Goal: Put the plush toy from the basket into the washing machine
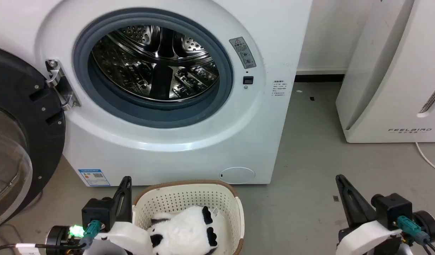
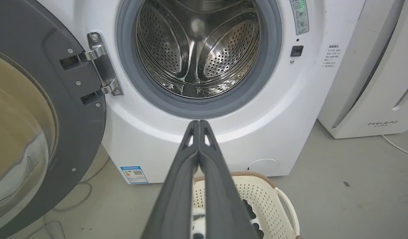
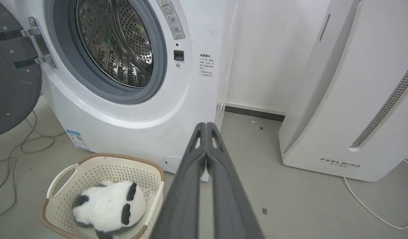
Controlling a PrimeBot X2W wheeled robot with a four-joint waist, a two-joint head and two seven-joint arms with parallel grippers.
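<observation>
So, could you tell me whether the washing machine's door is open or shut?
Open: the door is swung aside on its hinge, and the steel drum shows through the grey gasket.

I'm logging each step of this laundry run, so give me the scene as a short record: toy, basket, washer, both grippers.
plush toy: lying in the basket, not gripped
basket: on the floor in front of the washing machine
washing machine: door swung open to the left; drum looks empty
left gripper: jaws shut, empty, beside the basket's left rim
right gripper: jaws shut, empty, off to the basket's right
FEELBIRD appliance: right of the washing machine
task status: toy not yet picked up
</observation>
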